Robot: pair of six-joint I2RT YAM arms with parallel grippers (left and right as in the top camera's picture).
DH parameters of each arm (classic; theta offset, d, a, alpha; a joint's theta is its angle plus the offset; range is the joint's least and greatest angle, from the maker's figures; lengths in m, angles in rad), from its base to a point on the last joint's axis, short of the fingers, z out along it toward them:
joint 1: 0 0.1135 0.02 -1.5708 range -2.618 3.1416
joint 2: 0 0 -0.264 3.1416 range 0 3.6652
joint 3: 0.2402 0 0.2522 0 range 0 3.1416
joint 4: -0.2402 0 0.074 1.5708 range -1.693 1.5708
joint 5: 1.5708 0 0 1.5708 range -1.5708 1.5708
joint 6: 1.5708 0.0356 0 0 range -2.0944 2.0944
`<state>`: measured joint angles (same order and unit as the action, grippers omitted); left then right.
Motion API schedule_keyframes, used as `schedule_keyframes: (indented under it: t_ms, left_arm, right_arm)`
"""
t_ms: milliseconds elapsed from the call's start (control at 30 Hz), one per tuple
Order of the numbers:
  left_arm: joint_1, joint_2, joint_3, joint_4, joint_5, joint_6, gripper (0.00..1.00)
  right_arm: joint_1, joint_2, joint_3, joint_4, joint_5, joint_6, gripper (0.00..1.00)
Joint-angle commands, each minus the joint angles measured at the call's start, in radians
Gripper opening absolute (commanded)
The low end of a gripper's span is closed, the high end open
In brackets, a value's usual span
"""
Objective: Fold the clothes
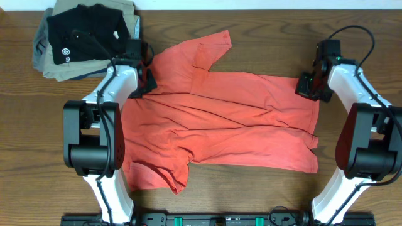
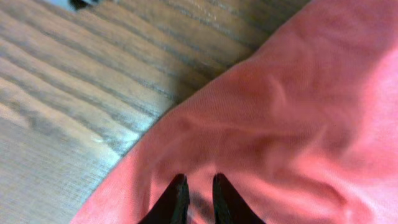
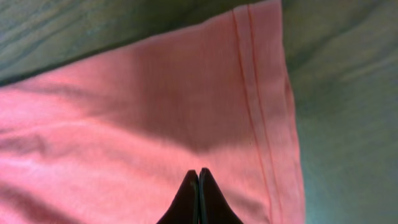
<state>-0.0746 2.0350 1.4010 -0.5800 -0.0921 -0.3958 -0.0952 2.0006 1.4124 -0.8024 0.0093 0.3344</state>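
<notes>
I count one red shirt (image 1: pixel 232 119), lying spread and creased across the middle of the table (image 1: pixel 251 194) in the overhead view. One of its sleeves (image 1: pixel 210 50) points to the top centre and the other (image 1: pixel 169 172) to the lower left. There is one pile of folded clothes (image 1: pixel 53 56) in the upper left corner, with a black shirt (image 1: pixel 88 31) on top, near the red one. I have two arms. The left one covers the shirt's left edge from above. My left gripper (image 2: pixel 196 182) sits low over the shirt near its edge, its fingers a narrow slit apart with red cloth showing in the gap; I cannot tell whether any is caught. My right gripper (image 3: pixel 199 173) is pressed fully together over the shirt beside its stitched hem (image 3: pixel 255 93), with nothing visible between the fingers
</notes>
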Motion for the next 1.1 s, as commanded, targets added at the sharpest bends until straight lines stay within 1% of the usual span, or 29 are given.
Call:
schedule_keyframes:
  t_ms: [0,167,267,500,733,1067]
  left_arm:
    - [-0.002,-0.053,0.077,-0.046,0.046,0.017,0.17]
    - [-0.035,-0.081,0.076,-0.041,0.311,0.036,0.17]
    - [-0.080,-0.054,0.075,-0.014,0.389,0.035,0.17]
    - [-0.161,0.012,0.075,0.060,0.395,0.035,0.17]
    - [-0.164,0.041,0.075,0.109,0.395,0.035,0.17]
    - [-0.164,0.159,0.075,0.150,0.399,0.035,0.17]
  right_arm:
    - [-0.010,0.002,0.114,-0.059,-0.054,0.016,0.01]
    - [-0.008,0.009,0.121,-0.095,-0.081,-0.018,0.03]
    - [-0.006,0.026,0.082,-0.067,-0.106,-0.017,0.01]
    - [0.020,0.063,0.003,-0.025,-0.114,-0.017,0.01]
    - [0.022,0.063,-0.036,0.014,-0.095,-0.011,0.01]
    - [0.023,0.063,-0.055,0.034,-0.058,-0.005,0.01]
